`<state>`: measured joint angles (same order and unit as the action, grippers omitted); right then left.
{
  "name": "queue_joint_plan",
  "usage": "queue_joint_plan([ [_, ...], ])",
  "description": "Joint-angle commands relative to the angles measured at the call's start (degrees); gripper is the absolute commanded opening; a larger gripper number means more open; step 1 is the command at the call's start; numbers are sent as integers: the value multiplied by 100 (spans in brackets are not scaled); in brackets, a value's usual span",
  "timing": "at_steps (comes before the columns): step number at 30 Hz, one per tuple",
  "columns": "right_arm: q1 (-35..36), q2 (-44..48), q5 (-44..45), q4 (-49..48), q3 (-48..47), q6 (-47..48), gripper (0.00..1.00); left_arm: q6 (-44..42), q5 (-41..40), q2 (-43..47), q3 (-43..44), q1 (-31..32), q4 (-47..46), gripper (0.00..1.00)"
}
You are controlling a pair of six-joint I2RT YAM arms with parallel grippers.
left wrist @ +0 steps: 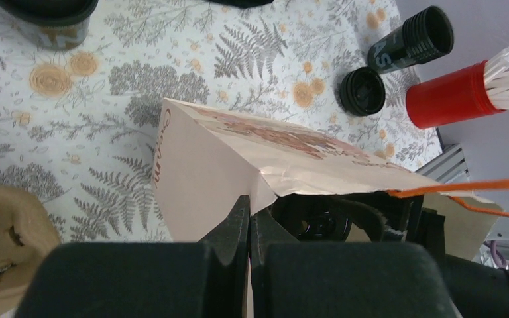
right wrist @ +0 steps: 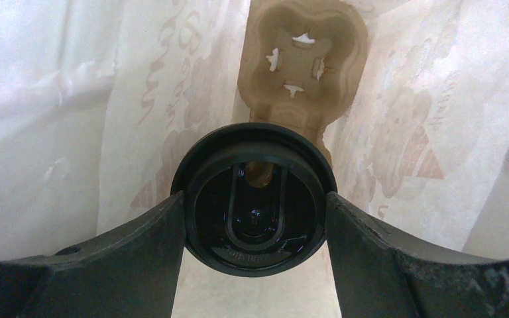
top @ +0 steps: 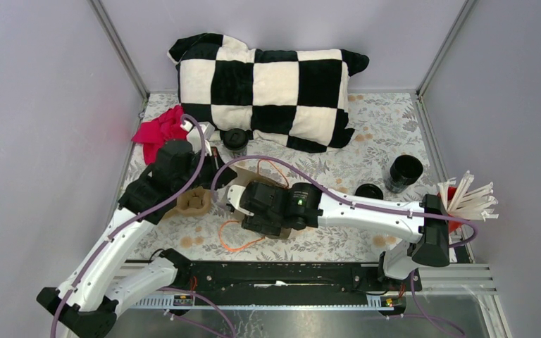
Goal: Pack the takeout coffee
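My right gripper point(right wrist: 254, 199) is shut on a takeout coffee cup point(right wrist: 254, 142), black with a round sip lid, its fingers pressing both sides of the lid. Cup and gripper are inside a white paper bag point(left wrist: 205, 165) that stands upright. My left gripper point(left wrist: 249, 222) is shut on the rim of the bag's mouth and holds it up. A second lidded black takeout cup point(top: 236, 139) stands on the table by the checkered pillow, away from both grippers. In the top view the bag point(top: 262, 184) hides the right fingers.
A brown pulp carrier point(top: 191, 202) lies left of the bag and another lies inside the bag, at its bottom. An open black cup point(top: 403, 171), a loose black lid point(top: 369, 191) and a red cup of white straws point(top: 465, 198) stand at the right. A checkered pillow point(top: 268, 88) and a red cloth point(top: 158, 132) lie behind.
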<state>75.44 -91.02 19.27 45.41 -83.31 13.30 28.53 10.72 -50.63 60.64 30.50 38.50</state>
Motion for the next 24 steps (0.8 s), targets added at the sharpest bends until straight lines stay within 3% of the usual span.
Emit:
queue_joint_plan([
  [1,71,-5,-276,-258,-56,-151,51,-22,-154,262,-182,26,34,0],
  [10,420,-480,-77,-426,164,-354,50,-208,-492,430,-559,26,-267,0],
  [16,398,-540,774,-579,66,-135,50,-354,-693,59,-264,70,-1008,0],
  [24,138,-290,1186,-444,-116,134,51,-538,-906,-55,145,114,-1038,0],
])
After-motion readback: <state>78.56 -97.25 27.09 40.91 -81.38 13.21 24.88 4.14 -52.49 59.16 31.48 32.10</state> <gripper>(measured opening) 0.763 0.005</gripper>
